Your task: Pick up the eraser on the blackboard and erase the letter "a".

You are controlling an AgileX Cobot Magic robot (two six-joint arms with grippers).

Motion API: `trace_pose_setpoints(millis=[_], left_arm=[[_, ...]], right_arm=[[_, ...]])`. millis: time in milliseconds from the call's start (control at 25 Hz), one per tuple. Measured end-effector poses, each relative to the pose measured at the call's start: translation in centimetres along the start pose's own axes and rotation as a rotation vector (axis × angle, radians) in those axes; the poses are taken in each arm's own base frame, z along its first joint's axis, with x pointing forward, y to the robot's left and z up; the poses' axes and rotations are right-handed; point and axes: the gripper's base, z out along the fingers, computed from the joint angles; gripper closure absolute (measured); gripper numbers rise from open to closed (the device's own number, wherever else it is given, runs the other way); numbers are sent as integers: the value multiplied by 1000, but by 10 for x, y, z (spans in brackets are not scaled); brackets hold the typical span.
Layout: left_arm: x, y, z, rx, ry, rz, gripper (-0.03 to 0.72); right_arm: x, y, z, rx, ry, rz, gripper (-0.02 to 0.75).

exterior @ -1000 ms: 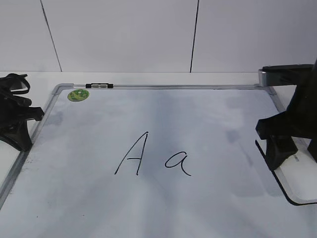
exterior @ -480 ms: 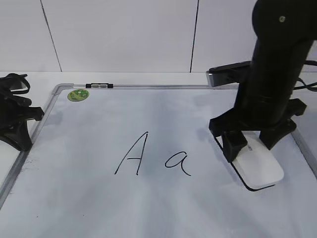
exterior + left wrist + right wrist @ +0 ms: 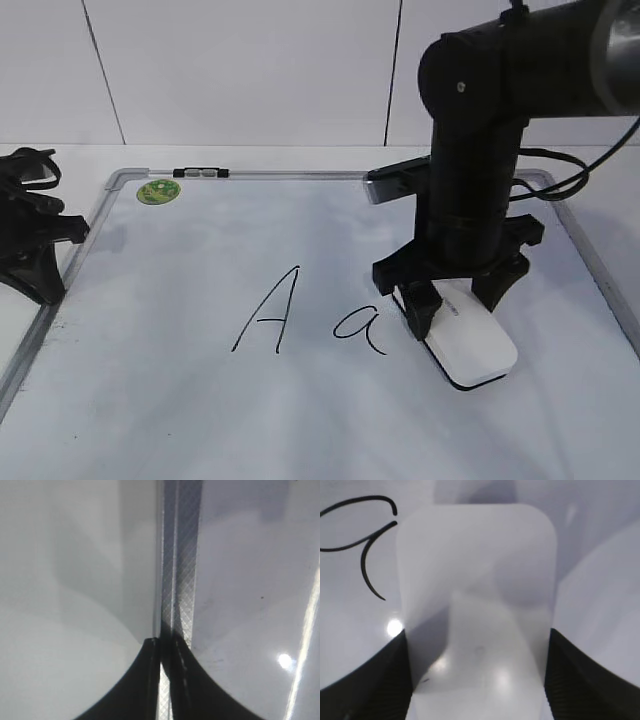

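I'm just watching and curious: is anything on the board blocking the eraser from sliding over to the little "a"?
Nothing visible does. The eraser, held by the right gripper, sits just right of the letter "a", with only bare blackboard between them. The capital A lies beyond, on the far side.

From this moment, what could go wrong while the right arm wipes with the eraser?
1. The capital A stands close to the left of the letter "a", so a long stroke of the eraser may smear it too.
2. The right gripper holds the smooth eraser only by its sides, as the right wrist view shows; pressing on the blackboard could make it slip or tilt.
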Motion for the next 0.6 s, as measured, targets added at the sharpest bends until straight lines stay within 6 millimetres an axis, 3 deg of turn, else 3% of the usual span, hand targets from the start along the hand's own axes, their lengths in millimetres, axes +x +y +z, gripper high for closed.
trace_pose_setpoints(millis=[600], left_arm=[[0, 0, 0, 1, 0, 0, 672]], right_arm=[[-27, 9, 12, 6, -28, -24, 178]])
